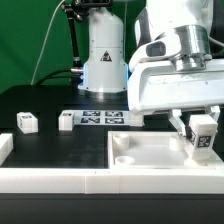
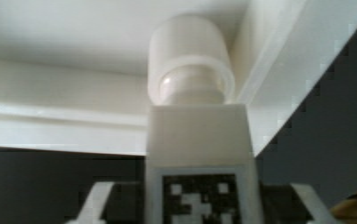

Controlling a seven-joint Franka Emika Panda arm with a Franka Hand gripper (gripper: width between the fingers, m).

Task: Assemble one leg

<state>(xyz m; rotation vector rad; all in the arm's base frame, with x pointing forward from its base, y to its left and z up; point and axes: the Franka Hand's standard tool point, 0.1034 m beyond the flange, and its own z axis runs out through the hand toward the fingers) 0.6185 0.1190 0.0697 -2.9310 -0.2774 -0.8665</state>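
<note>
My gripper (image 1: 198,128) is shut on a leg (image 1: 203,135), a small white block with a black-and-white tag. It holds the leg upright over the large white tray (image 1: 150,152), at the tray's end on the exterior view's right. In the wrist view the leg (image 2: 201,130) runs between my fingers (image 2: 107,200), its rounded tip pointing at the tray's inner corner (image 2: 246,60). I cannot tell whether the tip touches the tray. Two more legs (image 1: 27,122) (image 1: 67,119) lie on the black table on the exterior view's left.
The marker board (image 1: 100,118) lies behind the tray, next to the loose legs. A white rail (image 1: 50,180) runs along the table's front, with a white block (image 1: 5,148) at its end on the exterior view's left. The arm's base (image 1: 103,60) stands at the back.
</note>
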